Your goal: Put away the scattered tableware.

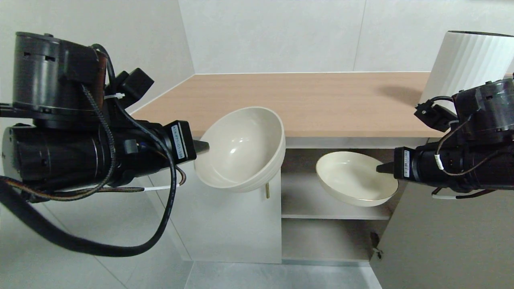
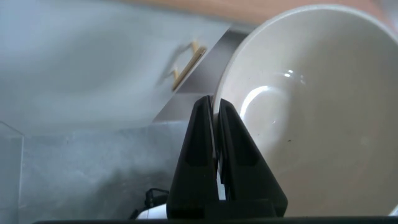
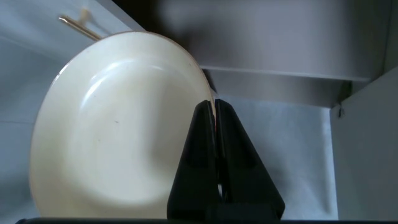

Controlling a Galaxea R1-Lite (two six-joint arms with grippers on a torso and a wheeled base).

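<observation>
Pinching bowl (image 1: pixel 241 148) rim in left gripper (image 1: pixel 204 145), plate (image 1: pixel 353 178) rim in right gripper (image 1: pixel 379 168); likely stiff, slick, breakable, so hold rims firm.

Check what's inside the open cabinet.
Inside the cabinet, a shelf and the bottom panel show, no tableware on their visible parts. The plate in the right hand covers part of the upper space.

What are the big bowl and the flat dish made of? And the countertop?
Bowl: probably glazed ceramic, cream and glossy, with bright light spots inside; hard plastic is possible. Dish: likely the same, smooth with a soft sheen. Countertop: wood or wood-look laminate, matte, faint grain.
</observation>
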